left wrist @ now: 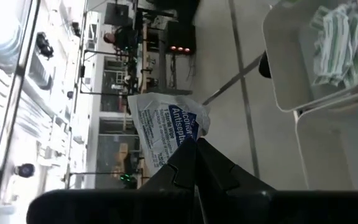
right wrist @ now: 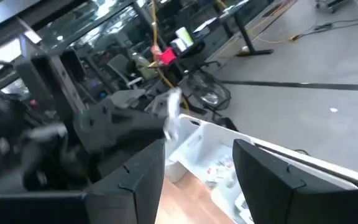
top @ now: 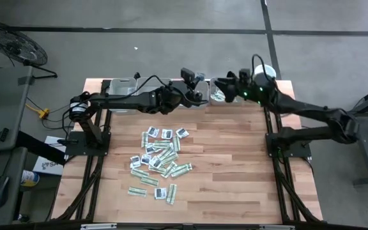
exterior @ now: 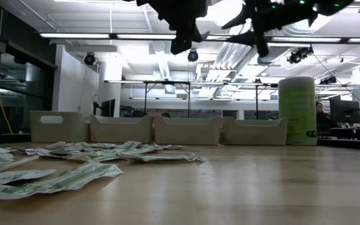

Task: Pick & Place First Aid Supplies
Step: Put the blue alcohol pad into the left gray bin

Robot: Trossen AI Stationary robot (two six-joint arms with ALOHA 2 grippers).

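Nearest the low camera, loose first aid supplies scattered flat on the wooden table, narrow green-white strips mixed with squarish white sachets; same heap seen from above at mid-table, left of centre. Farther back, along the far edge, four grey trays in a row, with a tall pale green tub standing upright beside the rightmost one. From overhead, green-white strips already lying in one tray near the right end of the row. Above the trays, left gripper raised clear of the table, fingers pressed together and pinching one white sachet with blue print by its edge; sachet held in the air, not touching any tray. In that wrist view, a tray holding green-white strips visible beyond. Right gripper close by, also over the tray row, fingers spread apart with nothing between them, facing the left gripper and its sachet. Beyond the table, workshop room with desks and a seated person at far right.
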